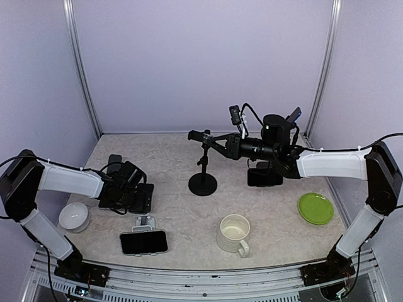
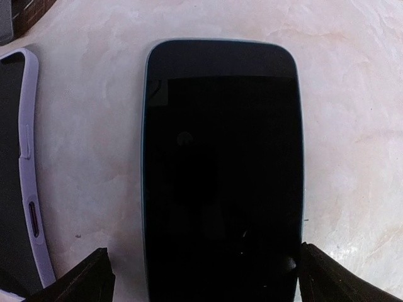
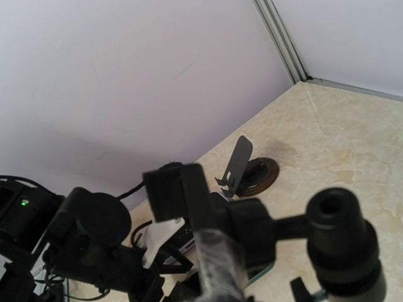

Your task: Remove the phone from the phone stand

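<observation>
My left gripper [image 2: 204,264] sits jaws apart astride the black phone [image 2: 220,170], flat near the counter's left edge, off any stand, while the right gripper [image 1: 211,139], grip state unclear, crowds the tripod stand [image 1: 203,184] and a careless swing could topple it.

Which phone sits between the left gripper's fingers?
The bare black phone with the thin teal rim, flat on the table, straddled by the left gripper. The lilac-cased phone lies off to one side.
</observation>
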